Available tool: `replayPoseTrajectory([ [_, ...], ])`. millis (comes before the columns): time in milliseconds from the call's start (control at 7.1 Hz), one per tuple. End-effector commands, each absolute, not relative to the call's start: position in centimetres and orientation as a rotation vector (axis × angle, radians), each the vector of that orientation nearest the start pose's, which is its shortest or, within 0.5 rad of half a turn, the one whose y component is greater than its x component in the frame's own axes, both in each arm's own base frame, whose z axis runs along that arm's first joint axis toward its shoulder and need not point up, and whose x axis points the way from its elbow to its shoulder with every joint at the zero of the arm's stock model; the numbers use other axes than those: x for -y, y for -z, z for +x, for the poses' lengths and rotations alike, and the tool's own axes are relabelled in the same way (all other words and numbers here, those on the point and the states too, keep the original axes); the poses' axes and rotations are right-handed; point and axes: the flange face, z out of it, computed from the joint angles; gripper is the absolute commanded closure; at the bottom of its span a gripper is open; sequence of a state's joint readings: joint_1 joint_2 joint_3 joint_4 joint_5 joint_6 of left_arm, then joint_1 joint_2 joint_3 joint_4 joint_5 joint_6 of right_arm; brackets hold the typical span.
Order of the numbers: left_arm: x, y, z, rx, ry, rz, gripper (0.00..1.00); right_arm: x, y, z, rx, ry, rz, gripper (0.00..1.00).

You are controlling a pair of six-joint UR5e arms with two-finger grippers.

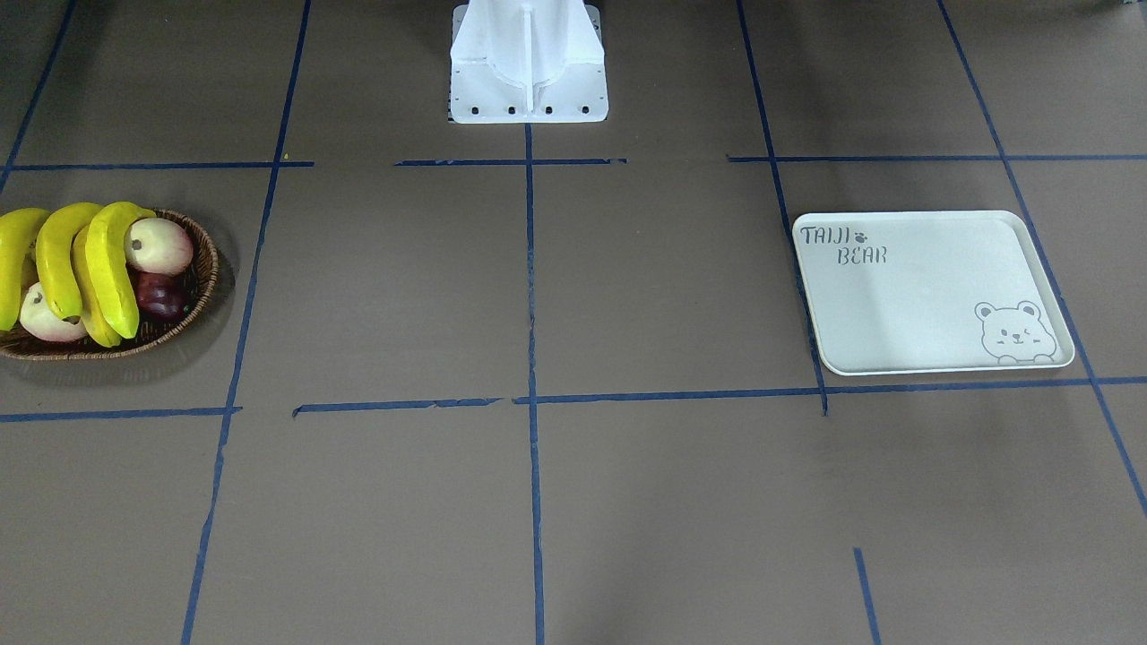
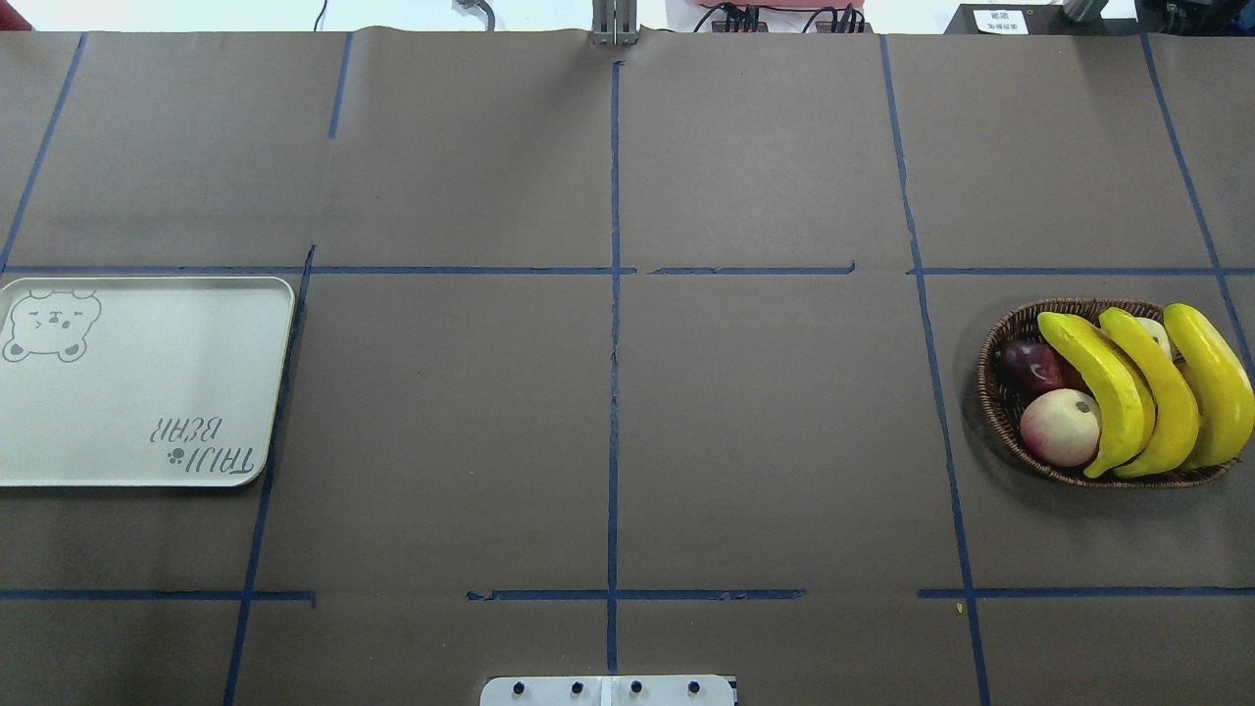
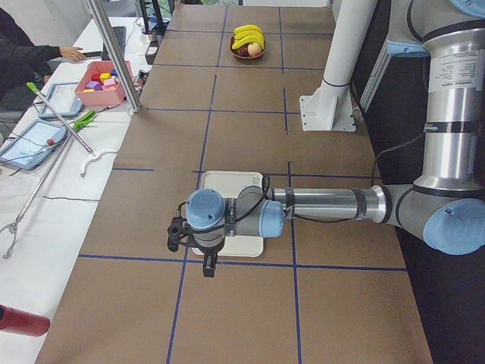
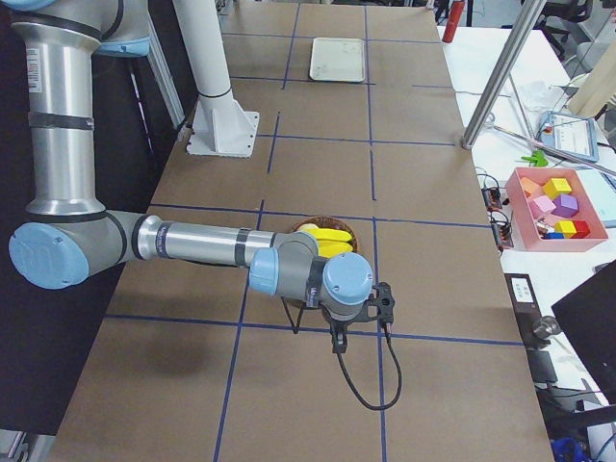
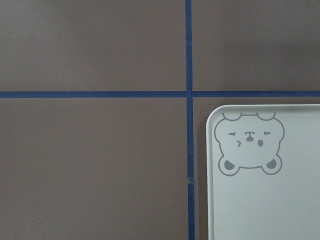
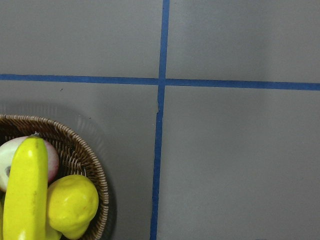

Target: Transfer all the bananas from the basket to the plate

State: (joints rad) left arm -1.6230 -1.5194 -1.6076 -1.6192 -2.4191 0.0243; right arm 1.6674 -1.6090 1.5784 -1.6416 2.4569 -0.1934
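Overhead exterior shows basket holding bananas toward the worktop's right end, plate toward its left, open surface between; left gripper and right gripper openings cannot be told.

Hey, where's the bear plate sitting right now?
In the overhead view the plate lies flat at the far left, on the robot's left side, well apart from the basket holding the bananas at the far right.
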Motion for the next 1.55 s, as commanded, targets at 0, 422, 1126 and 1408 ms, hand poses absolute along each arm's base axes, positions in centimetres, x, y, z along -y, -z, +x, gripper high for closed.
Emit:
replayPoseTrajectory([
  [0,46.7,-65.7,-8.2,-0.846,0.011,0.062,0.00,46.6,-66.7,10.1,0.892,0.046,0.042,0.00],
  [422,46.7,-65.7,-8.2,-0.846,0.011,0.062,0.00,46.6,-66.5,10.1,0.896,0.047,0.046,0.00],
  [1126,46.7,-65.6,-8.1,-0.848,0.005,0.064,0.00,46.8,-65.4,10.2,0.886,0.059,0.067,0.00],
  [1408,46.7,-65.6,-8.1,-0.848,0.004,0.065,0.00,46.8,-65.3,10.2,0.886,0.058,0.068,0.00],
])
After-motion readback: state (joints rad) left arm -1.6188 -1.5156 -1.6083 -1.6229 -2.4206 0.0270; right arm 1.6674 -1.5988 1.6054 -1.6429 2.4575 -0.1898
